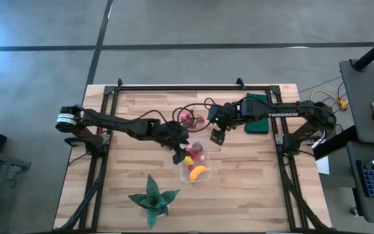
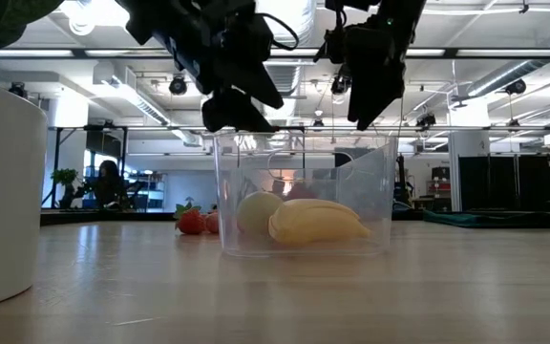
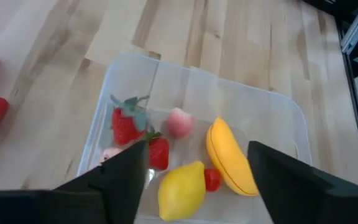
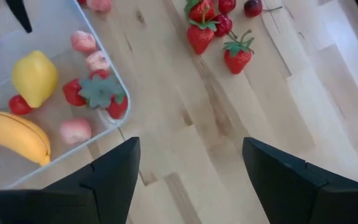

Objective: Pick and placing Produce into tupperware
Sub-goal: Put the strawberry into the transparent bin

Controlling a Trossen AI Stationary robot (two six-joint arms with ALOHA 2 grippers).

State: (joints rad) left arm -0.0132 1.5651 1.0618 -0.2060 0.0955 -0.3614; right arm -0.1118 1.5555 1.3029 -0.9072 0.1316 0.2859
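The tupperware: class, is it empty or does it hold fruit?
It holds fruit: the tupperware contains a banana, a lemon and strawberries.

Bright, even overhead light; ceiling lamps glare in the low view.

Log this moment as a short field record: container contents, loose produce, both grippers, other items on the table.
container: clear tupperware, upright near the table's middle
inside: banana, lemon, several red and pink strawberries
loose produce: cluster of strawberries on the wooden table, beyond the tupperware
left gripper: open, empty, above the tupperware
right gripper: open, empty, over bare wood beside the tupperware
other items: green spiky plant, dark green flat rectangle
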